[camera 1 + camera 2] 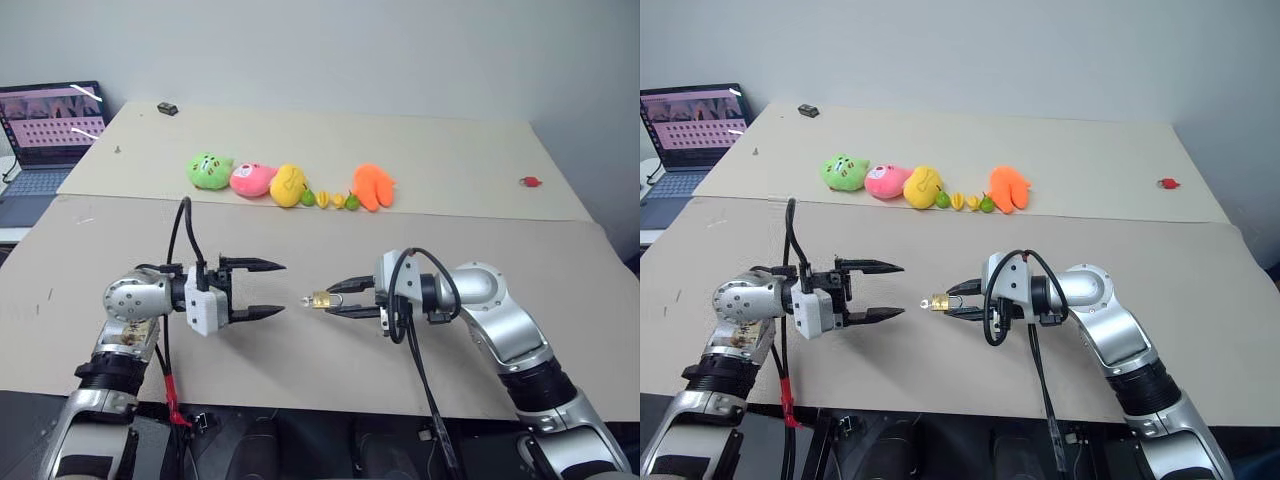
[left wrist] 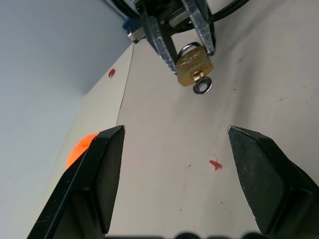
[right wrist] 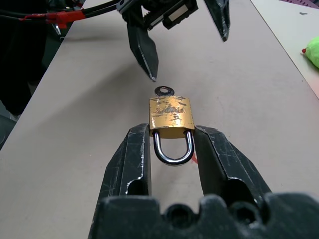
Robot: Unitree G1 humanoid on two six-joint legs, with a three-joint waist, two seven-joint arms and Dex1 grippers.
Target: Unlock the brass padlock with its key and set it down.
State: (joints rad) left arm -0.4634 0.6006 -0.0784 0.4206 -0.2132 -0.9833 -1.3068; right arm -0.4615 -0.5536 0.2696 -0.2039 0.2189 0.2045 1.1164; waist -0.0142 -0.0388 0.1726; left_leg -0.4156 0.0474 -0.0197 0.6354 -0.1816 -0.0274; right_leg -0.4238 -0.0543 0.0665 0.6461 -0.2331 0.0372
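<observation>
Table [image 1: 300,210]: one brass padlock [image 3: 171,117], one key [image 3: 163,91].

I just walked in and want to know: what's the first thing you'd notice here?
The right gripper holds a tiny brass padlock above the tan table, its key sticking out toward the open left gripper. Behind them, a row of bright plush toys lies across the table.

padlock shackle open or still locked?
Shut, as far as visible: the brass padlock has both shackle legs seated in its body, key in the keyhole, held between the right gripper's fingers.
</observation>
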